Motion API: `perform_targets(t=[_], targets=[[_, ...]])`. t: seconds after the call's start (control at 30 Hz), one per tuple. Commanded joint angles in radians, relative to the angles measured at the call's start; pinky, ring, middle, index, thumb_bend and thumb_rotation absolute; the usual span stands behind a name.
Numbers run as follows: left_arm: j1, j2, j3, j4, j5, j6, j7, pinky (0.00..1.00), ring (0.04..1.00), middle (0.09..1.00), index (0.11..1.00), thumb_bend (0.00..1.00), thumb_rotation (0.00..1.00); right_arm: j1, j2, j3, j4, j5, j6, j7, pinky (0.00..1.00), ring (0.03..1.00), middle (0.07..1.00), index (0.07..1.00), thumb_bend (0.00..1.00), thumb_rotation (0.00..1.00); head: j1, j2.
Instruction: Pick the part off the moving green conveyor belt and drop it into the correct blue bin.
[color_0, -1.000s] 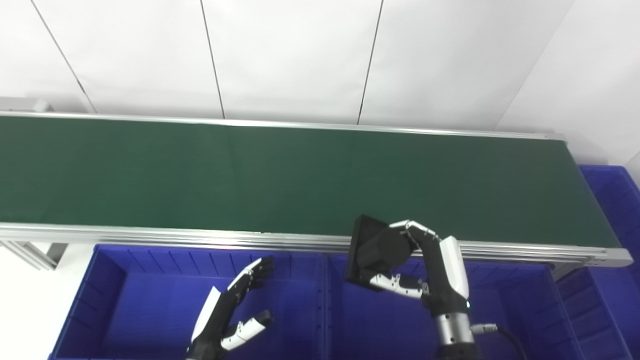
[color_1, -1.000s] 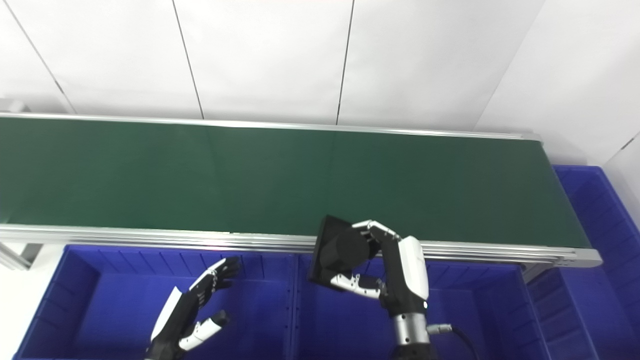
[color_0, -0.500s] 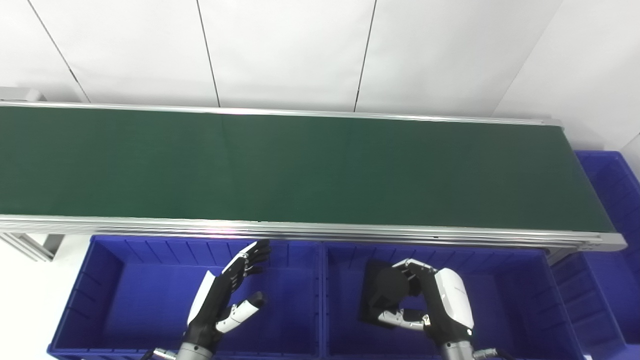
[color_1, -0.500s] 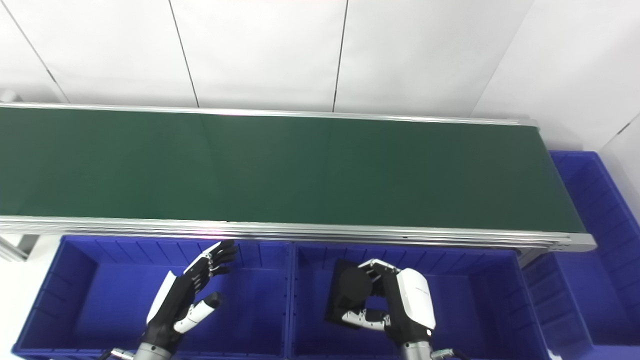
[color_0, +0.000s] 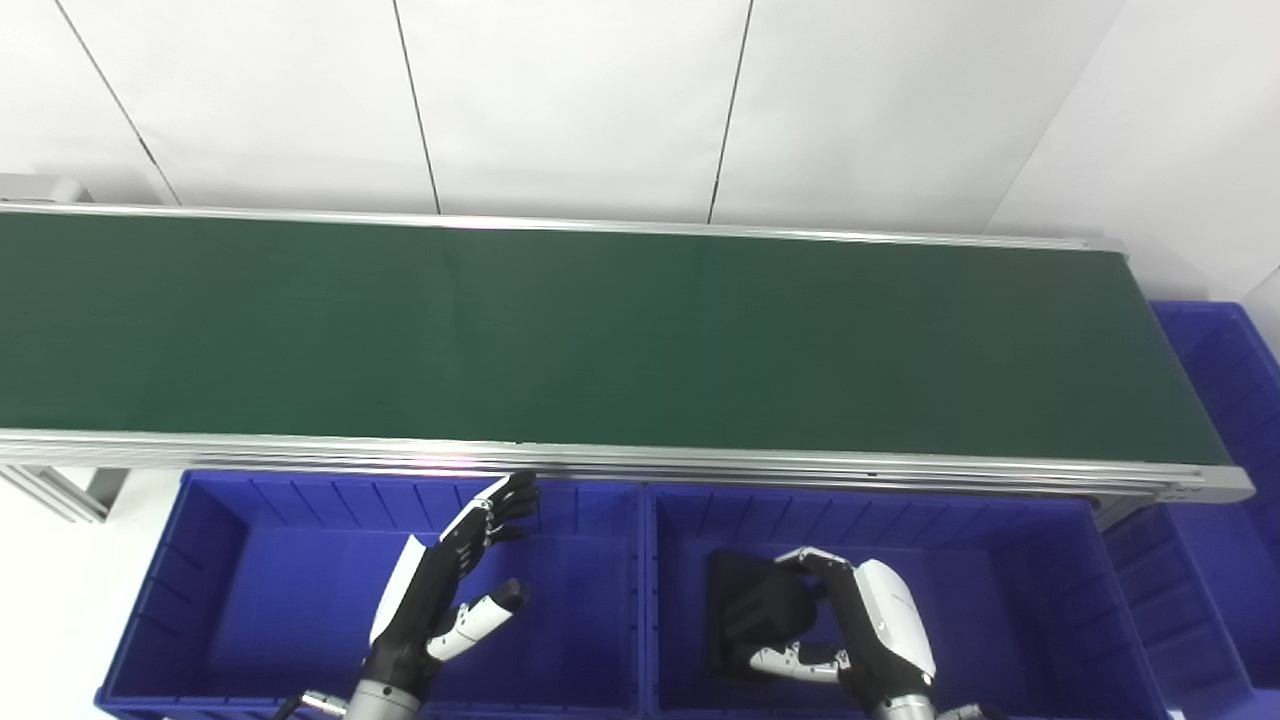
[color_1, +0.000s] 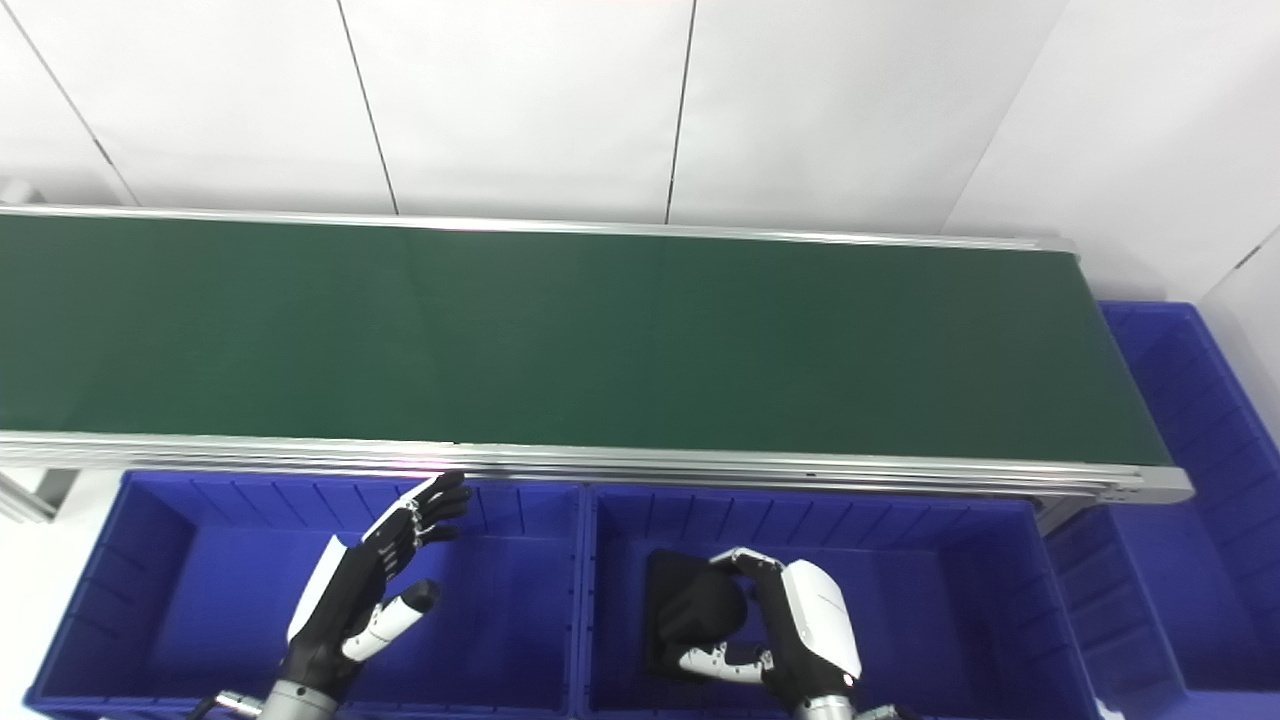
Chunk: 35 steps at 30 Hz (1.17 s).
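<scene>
Black part (color_0: 745, 615) gripped by right hand (color_0: 850, 635), held low inside right blue bin (color_0: 1010, 610) below empty green conveyor belt (color_0: 600, 340). Left hand (color_0: 450, 590) spread, idle over left blue bin (color_0: 260, 600). Drop step judged underway; finger release called for next.

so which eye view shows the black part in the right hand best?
Both about equally. The black part sits about as far from the frame's bottom edge in both, low in the blue bin, gripped by the right hand. Right eye view shows the same part, equally covered by fingers, hand cropped at about the same height.
</scene>
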<state>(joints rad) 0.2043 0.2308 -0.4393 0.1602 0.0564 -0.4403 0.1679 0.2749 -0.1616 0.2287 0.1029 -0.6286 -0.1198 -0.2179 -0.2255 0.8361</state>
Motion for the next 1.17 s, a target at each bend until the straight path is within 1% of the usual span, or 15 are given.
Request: perform_targets(t=[0.0,0.07,0.13,0.2,0.27,0.33,0.37,0.43,0.47,0.5,0.6,0.73,0.8,0.9,1.13], targets=[[-0.003,0.0,0.01,-0.019,0.0,-0.03,-0.021,0.78,0.836,0.852,0.862,0.75,0.82,0.007,-0.006,0.0,-0.024,0.002,-0.114,-0.068,0.8,0.937,0.975,0.959,0.85,0.45,0.001,0.0],[-0.002,-0.004,0.018,-0.017,-0.007,-0.03,-0.031,0.78,0.836,0.851,0.861,0.76,0.82,0.016,-0.003,-0.003,-0.03,0.014,-0.146,-0.088,0.85,0.958,0.988,0.986,0.88,0.53,0.0,-0.004],[-0.001,-0.007,0.025,-0.015,-0.011,-0.03,-0.04,0.78,0.837,0.852,0.862,0.75,0.82,0.029,-0.004,-0.003,-0.051,0.046,-0.159,-0.071,0.9,0.981,0.998,0.998,0.91,0.59,0.001,-0.006],[-0.004,-0.006,0.025,-0.012,-0.001,-0.03,-0.034,0.79,0.835,0.849,0.86,0.75,0.81,0.043,-0.004,-0.001,-0.077,0.066,-0.159,-0.056,0.9,0.992,1.0,1.0,0.93,0.64,0.003,-0.008],[-0.005,-0.003,0.026,-0.01,0.006,-0.03,-0.032,0.8,0.837,0.85,0.862,0.75,0.83,0.057,-0.002,0.001,-0.1,0.074,-0.17,-0.058,0.91,0.983,0.999,1.0,0.96,0.68,-0.002,-0.01],[-0.005,-0.003,0.03,-0.01,0.002,-0.03,-0.035,0.79,0.833,0.848,0.859,0.75,0.82,0.068,0.005,-0.003,-0.116,0.098,-0.198,-0.068,0.91,0.971,0.992,1.0,0.96,0.68,-0.005,-0.011],[-0.006,-0.003,0.03,-0.01,0.002,-0.03,-0.033,0.78,0.83,0.847,0.859,0.73,0.82,0.07,0.01,-0.007,-0.116,0.125,-0.225,-0.071,0.87,0.945,0.972,0.997,0.96,0.66,-0.005,-0.011],[-0.006,-0.004,0.034,-0.005,-0.004,-0.03,-0.04,0.77,0.83,0.848,0.859,0.72,0.81,0.07,0.017,-0.01,-0.105,0.198,-0.285,-0.061,0.83,0.924,0.955,0.984,0.96,0.63,-0.007,-0.013],[-0.006,-0.006,0.039,-0.003,-0.012,-0.03,-0.049,0.78,0.83,0.848,0.858,0.72,0.8,0.071,0.017,-0.007,-0.103,0.25,-0.305,-0.037,0.84,0.921,0.953,0.98,0.97,0.62,-0.008,-0.014],[-0.005,-0.007,0.043,-0.002,-0.018,-0.03,-0.056,0.78,0.831,0.849,0.858,0.71,0.8,0.071,0.016,-0.005,-0.102,0.284,-0.316,-0.02,0.84,0.922,0.954,0.979,0.97,0.62,-0.008,-0.014],[-0.007,-0.008,0.041,-0.003,-0.006,-0.03,-0.049,0.77,0.829,0.847,0.857,0.71,0.81,0.073,0.012,0.001,-0.11,0.373,-0.329,0.041,0.86,0.913,0.939,0.97,0.97,0.61,-0.006,-0.017],[-0.006,-0.007,0.042,-0.002,-0.004,-0.03,-0.049,0.78,0.828,0.847,0.86,0.73,0.82,0.065,0.013,0.003,-0.104,0.437,-0.34,0.098,0.86,0.895,0.923,0.961,0.97,0.59,-0.004,-0.019],[-0.006,-0.009,0.045,-0.002,-0.007,-0.03,-0.054,0.78,0.824,0.845,0.86,0.72,0.81,0.06,0.015,0.002,-0.094,0.452,-0.344,0.115,0.84,0.881,0.916,0.953,0.97,0.58,-0.004,-0.022],[-0.01,-0.008,0.047,0.007,-0.013,-0.03,-0.064,0.78,0.827,0.847,0.862,0.73,0.81,0.048,0.022,0.0,-0.075,0.444,-0.343,0.13,0.83,0.877,0.909,0.947,0.98,0.59,-0.002,-0.03],[-0.014,-0.01,0.055,0.017,-0.007,-0.03,-0.074,0.8,0.837,0.851,0.864,0.74,0.81,0.028,0.037,-0.004,-0.044,0.441,-0.345,0.144,0.82,0.877,0.896,0.932,0.95,0.56,0.004,-0.038]])
